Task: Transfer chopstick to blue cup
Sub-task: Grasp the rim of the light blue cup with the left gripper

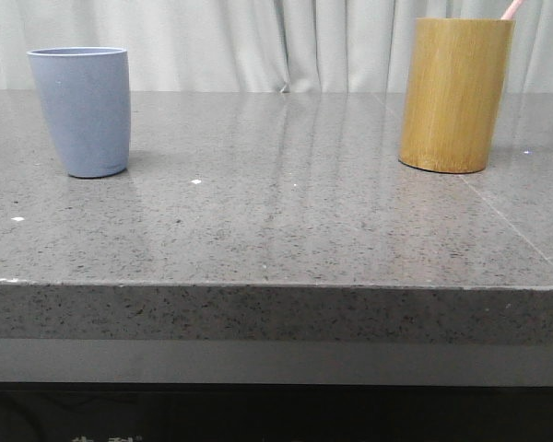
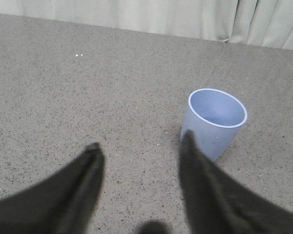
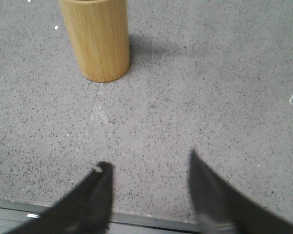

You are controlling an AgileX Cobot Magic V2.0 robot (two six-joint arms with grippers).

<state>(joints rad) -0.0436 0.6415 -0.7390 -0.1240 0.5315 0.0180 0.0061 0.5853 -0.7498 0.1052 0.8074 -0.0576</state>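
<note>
A: Status entry. Left gripper (image 2: pixel 139 148): jaws apart, nothing between them, hanging over bare grey stone table (image 1: pixel 276 230). The blue cup (image 2: pixel 217 122) stands upright just beyond the tip of one finger, off to the side of the gap rather than inside it; I cannot tell whether that finger touches the cup wall. Cup interior looks empty.

B: Right side?

A: Right gripper (image 3: pixel 146 165): jaws also apart, empty, near the table's front edge. The bamboo holder (image 3: pixel 95 39) stands upright well ahead of the jaws and off the line of the gap.

B: And the chopstick?

A: Chopstick (image 1: pixel 511 9) is in the bamboo holder. In the front view a pink tip shows above the holder's rim, leaning toward its far-right side. The rest is hidden inside.

B: So which step?

A: My judgement: the very start. Nothing grasped, chopstick not yet lifted. The step in hand is the reach to the holder.

B: What does the next move need?

A: Likely the right arm, being nearer. It would have to rise above the holder's rim, bring the gap around the exposed pink tip, and close on a thin stick with little length showing. The pinch must be centred or the stick could slip or pivot. Then a straight upward pull to clear the tall holder before carrying across to the blue cup, which stands well apart from it.
</note>
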